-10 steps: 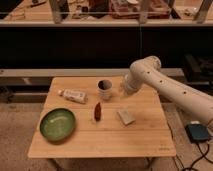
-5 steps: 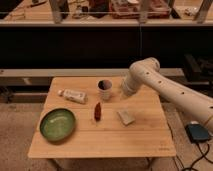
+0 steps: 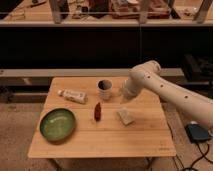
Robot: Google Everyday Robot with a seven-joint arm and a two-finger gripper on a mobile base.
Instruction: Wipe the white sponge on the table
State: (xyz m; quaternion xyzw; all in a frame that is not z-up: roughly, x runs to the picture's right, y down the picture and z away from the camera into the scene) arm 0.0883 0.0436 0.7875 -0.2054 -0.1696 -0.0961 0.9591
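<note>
The white sponge lies flat on the light wooden table, right of the middle. My gripper hangs from the white arm that reaches in from the right. It points down and sits just above and slightly behind the sponge, to the right of the cup. I cannot make out any contact between the gripper and the sponge.
A white cup stands at the back centre. A white labelled tube lies to its left. A small red object lies mid-table, and a green bowl sits front left. A dark device lies on the floor at right.
The arm has dipped a little lower and shifted slightly towards the front, bringing the gripper closer over the sponge. The objects on the table have not moved.
</note>
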